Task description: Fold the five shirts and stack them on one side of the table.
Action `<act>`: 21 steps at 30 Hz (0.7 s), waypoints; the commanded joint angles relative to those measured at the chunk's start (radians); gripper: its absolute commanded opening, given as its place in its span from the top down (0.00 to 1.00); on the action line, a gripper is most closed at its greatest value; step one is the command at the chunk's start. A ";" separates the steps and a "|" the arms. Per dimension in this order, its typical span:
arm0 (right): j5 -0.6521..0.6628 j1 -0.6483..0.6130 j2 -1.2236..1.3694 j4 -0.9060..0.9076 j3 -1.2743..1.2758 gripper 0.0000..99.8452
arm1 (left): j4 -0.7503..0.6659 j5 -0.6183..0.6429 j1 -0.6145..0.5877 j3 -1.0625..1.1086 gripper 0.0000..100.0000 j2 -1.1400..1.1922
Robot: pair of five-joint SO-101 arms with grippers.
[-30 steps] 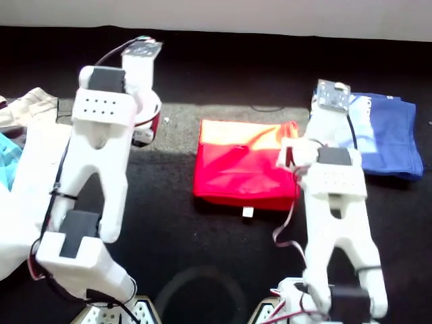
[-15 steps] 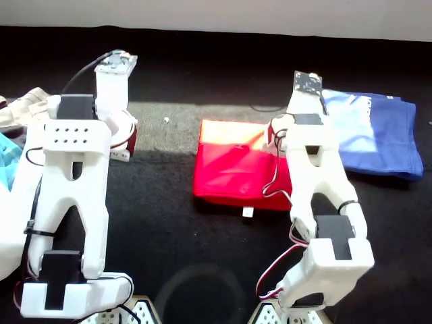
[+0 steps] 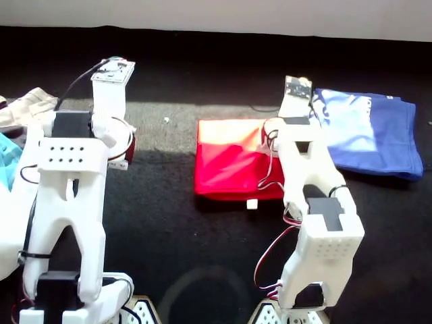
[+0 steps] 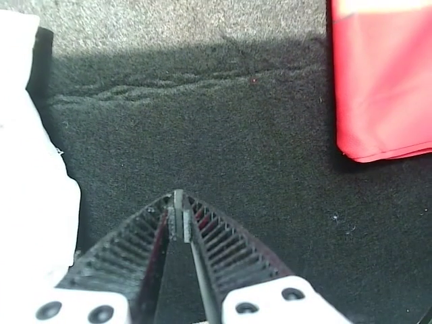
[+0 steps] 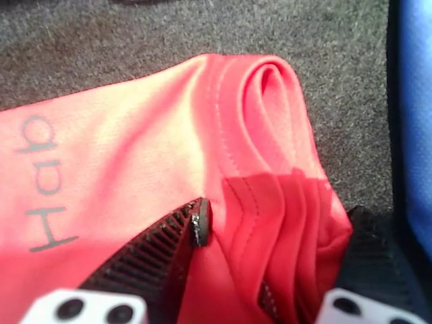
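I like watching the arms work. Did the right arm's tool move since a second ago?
Yes. Against the blue shirt, which stayed put, the right tool slid left in the high view and now sits at the red shirt's corner.

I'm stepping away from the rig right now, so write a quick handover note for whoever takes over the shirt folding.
Grippers: the left gripper is shut and empty over the bare table, between the white shirt and the red shirt. The right gripper is at the red shirt's edge nearest the blue shirt; its grip is unclear.
Done: the red shirt and blue shirt lie folded side by side, not stacked.
Left: the beige shirt, cyan shirt and white shirt lie crumpled on the left arm's side. Fold them, then stack all five.
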 commanded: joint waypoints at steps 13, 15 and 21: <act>0.041 0.010 0.021 0.245 -0.200 0.99 | -0.008 -0.006 -0.028 -0.004 0.99 -0.047; 0.101 0.030 0.021 0.337 -0.297 0.99 | -0.006 -0.006 -0.053 0.002 0.99 -0.047; 0.219 0.088 0.022 0.618 -0.700 0.99 | -0.038 -0.008 -0.093 0.127 0.99 -0.045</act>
